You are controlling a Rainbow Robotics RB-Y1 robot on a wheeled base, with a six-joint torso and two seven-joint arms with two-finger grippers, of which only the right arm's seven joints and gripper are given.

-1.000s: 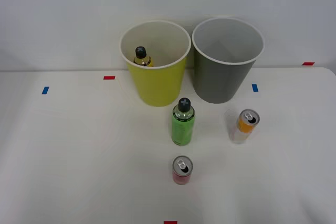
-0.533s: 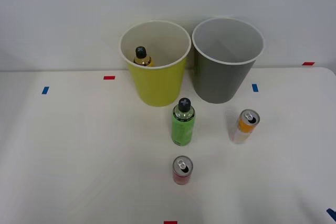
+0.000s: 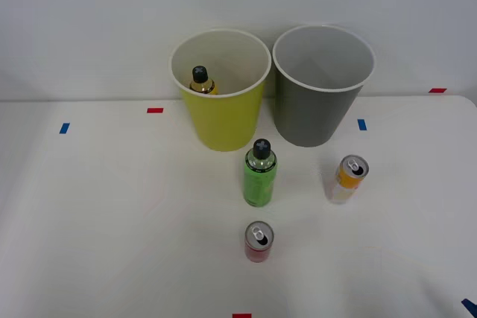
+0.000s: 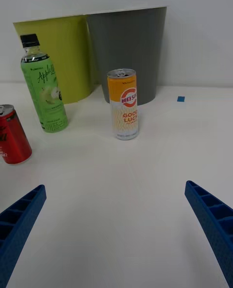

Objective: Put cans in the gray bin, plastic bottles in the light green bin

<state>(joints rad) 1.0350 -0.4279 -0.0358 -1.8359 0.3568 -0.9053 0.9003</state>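
My right gripper is spread wide and empty, low over the white table. The orange and silver can stands upright straight ahead, the green bottle and red can off to one side. Behind stand the gray bin and light green bin, the yellow bottle inside the latter.

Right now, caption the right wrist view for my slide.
Open end effector faces the orange can, gray bin behind it.
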